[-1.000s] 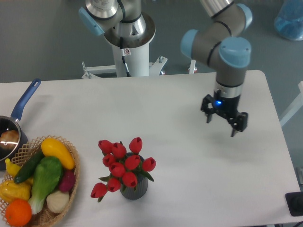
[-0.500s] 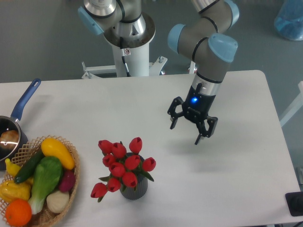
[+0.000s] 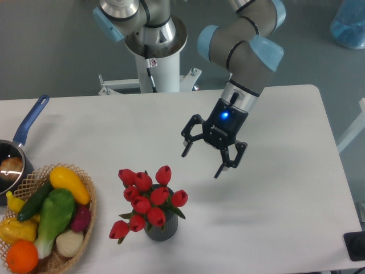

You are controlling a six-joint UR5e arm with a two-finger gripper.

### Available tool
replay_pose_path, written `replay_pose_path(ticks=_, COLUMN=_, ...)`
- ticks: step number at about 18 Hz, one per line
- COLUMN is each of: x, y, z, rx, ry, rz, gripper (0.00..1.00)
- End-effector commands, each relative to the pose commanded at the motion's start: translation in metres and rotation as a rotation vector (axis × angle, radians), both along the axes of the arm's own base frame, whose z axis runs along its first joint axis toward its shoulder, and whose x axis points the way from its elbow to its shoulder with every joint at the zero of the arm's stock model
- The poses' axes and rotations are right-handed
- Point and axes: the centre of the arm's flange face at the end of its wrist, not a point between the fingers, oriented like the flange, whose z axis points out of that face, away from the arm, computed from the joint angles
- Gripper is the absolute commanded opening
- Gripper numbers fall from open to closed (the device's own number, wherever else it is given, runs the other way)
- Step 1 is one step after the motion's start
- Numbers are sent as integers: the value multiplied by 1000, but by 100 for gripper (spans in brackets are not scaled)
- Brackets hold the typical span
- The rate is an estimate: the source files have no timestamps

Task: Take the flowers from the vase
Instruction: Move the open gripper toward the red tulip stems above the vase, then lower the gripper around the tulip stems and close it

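The flowers [image 3: 147, 200], a bunch of red tulip buds with green leaves, stand in the dark grey ribbed vase [image 3: 161, 229] near the table's front, left of centre. My gripper [image 3: 201, 163] hangs open above the table, up and to the right of the bunch, tilted with its fingers pointing down-left. Nothing is between its fingers. It is apart from the flowers.
A wicker basket [image 3: 86, 222] of plastic fruit and vegetables sits at the front left corner. A blue-handled saucepan [image 3: 23, 135] lies at the left edge. The arm's white base [image 3: 157, 57] stands behind the table. A dark object [image 3: 356, 245] is at the front right corner.
The gripper has travelled left and up across the table, from the right side toward the flowers, tilting as it went. It stays open. The flowers and vase have not moved.
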Motion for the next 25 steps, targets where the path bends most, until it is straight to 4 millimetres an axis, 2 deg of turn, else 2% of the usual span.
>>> replay_pose_path(ticks=5, x=10, y=32, z=2, rx=7, ry=-15, rz=-45, gripper=100)
replay_pose_path(ticks=8, x=2, y=51, z=-9, rx=3, ry=-26, rz=-63, gripper=100)
replay_pose_path(ticks=11, x=-4, y=56, z=-8, rx=27, ry=-35, rz=-69, gripper=100)
replay_pose_path(ticks=16, x=-3, y=59, z=-7, rx=87, ry=-75, rz=-88, gripper=100)
replay_pose_path(ticks=19, x=-2, y=60, z=-8, rx=111, ry=-91, rz=-99, gripper=96)
replay_pose_path(ticks=20, x=0, y=62, z=-5, rx=132, ry=-93, rz=-107, gripper=92)
replay_pose_path(ticks=22, x=-1, y=64, z=-19, rx=134, ry=-98, rz=-113, gripper=75)
replay_pose_path(ticks=24, x=-1, y=63, z=-19, rx=138, ry=-88, rz=-118, gripper=48)
replay_pose_path(ticks=25, x=-1, y=62, z=-20, rx=138, ry=-87, rz=-118, gripper=37)
